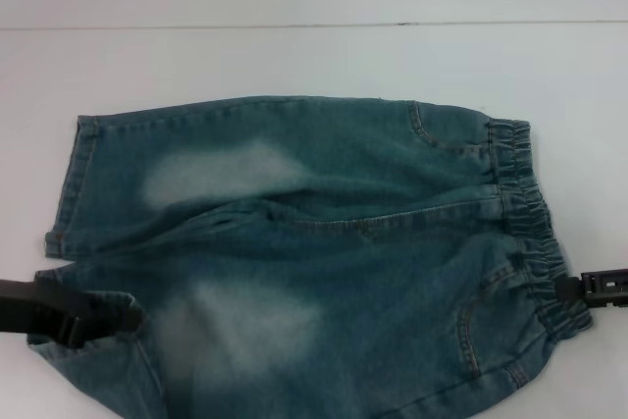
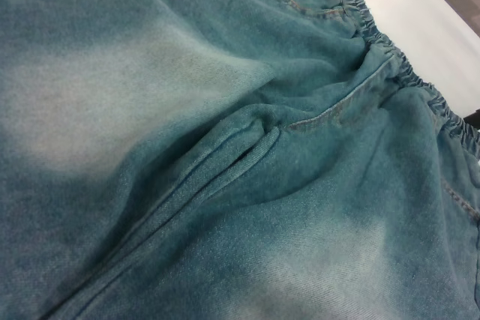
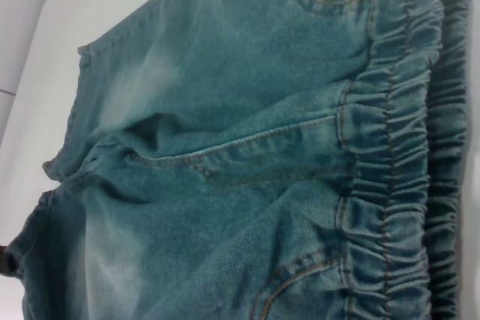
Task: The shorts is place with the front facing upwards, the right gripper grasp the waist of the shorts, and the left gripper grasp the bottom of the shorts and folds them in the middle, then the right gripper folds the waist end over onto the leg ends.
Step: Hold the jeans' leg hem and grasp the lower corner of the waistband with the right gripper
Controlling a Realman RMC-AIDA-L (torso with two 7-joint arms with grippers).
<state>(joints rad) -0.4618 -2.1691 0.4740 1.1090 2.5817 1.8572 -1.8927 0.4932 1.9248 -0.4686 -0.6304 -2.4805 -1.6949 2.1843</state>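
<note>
The shorts [image 1: 324, 242] lie flat on the white table, front up, blue-green denim with pale faded patches. The waist [image 1: 530, 213], a ruffled elastic band, is at the right; it also runs down the right side of the right wrist view [image 3: 390, 170] and shows in the left wrist view [image 2: 390, 58]. The bottom of the shorts, two straight leg ends [image 1: 74, 183], is at the left. My left gripper [image 1: 123, 319] reaches in over the near leg's hem and overlaps the denim. My right gripper [image 1: 571, 289] touches the near end of the waist.
The white table [image 1: 294, 56] extends behind the shorts to a seam line at the back. The shorts' near edge runs off the bottom of the head view. The left gripper [image 3: 6, 260] shows as a dark shape at the hem in the right wrist view.
</note>
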